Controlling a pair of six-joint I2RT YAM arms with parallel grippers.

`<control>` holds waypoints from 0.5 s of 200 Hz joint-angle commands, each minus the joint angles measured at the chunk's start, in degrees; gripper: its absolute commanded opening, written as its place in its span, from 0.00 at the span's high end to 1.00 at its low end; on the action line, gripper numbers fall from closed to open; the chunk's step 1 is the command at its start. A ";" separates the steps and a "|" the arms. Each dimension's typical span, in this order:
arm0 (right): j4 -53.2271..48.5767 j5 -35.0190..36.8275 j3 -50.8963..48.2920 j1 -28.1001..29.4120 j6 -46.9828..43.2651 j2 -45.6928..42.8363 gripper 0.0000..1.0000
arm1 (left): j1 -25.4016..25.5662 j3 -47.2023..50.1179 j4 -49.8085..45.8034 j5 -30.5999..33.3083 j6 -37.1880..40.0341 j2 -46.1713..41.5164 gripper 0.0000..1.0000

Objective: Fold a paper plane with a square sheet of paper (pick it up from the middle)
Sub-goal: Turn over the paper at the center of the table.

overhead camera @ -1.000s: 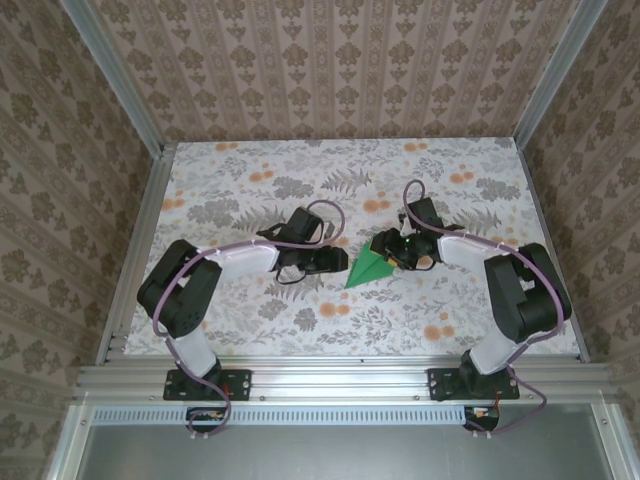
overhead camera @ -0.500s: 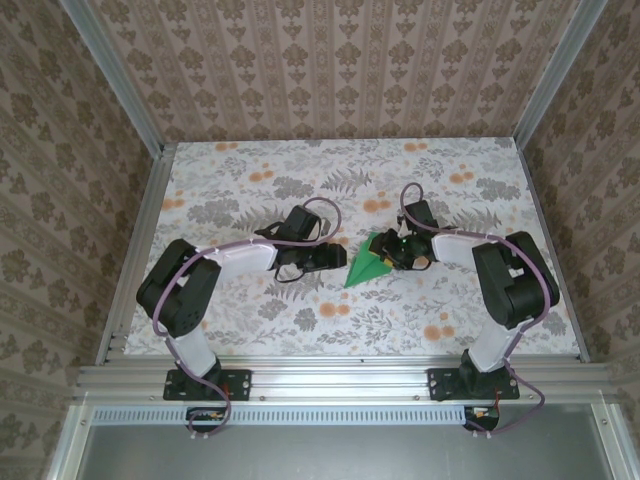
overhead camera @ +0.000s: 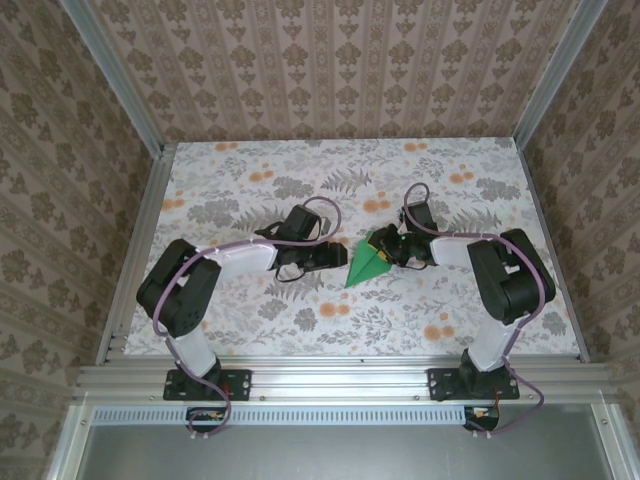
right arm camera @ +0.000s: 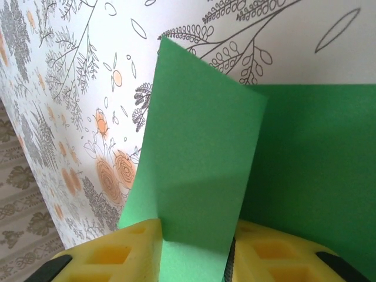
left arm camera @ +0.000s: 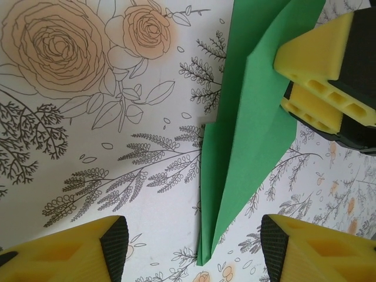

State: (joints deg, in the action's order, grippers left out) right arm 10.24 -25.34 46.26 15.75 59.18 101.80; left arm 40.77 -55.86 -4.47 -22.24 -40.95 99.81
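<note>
Across the flowered counter (overhead camera: 250, 300), the one clear change from 1 second ago is in the right arm (overhead camera: 505, 280). Its elbow has drawn in toward the left and far side, and its wrist has shifted a little toward the far side over the paper. The left arm (overhead camera: 190, 290) has barely altered; its forearm reaches right toward the middle of the counter, much as before.

The sheet of paper (overhead camera: 366, 264) has stayed at mid-counter, between the 2 arm tips. It is folded into a narrow pointed shape whose tip aims near and left. Most of it lies flat, but its far-right end has come up since then: in the right wrist view a flap (right arm camera: 200, 170) stands raised off the rest of the sheet.

The right fingers (right arm camera: 117, 258) have drawn closer together than they were. They now sit 1 on each side of that raised flap, touching it, though I cannot tell whether they truly pinch it. The left fingers (left arm camera: 76, 252) are spread wide and hold nothing, with the pointed end of the sheet between them in the left wrist view.
</note>
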 commanded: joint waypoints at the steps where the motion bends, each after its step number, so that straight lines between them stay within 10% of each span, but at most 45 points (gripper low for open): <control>1: 4.37 -1.78 -0.62 -0.19 2.16 1.94 0.73 | -0.53 1.34 0.67 -0.61 -1.18 0.56 0.36; 42: 1.49 -0.51 -0.13 -0.08 -1.64 -0.76 0.96 | -3.22 2.98 0.59 -1.21 -2.12 -2.23 0.30; 100: -37.27 14.44 13.21 3.31 -27.17 -14.27 0.99 | -14.03 4.32 -7.43 0.18 1.60 -9.22 0.16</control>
State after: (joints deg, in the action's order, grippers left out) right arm -7.09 -20.23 52.34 16.91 45.91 93.38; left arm 31.18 -52.10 -7.29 -22.59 -41.58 94.56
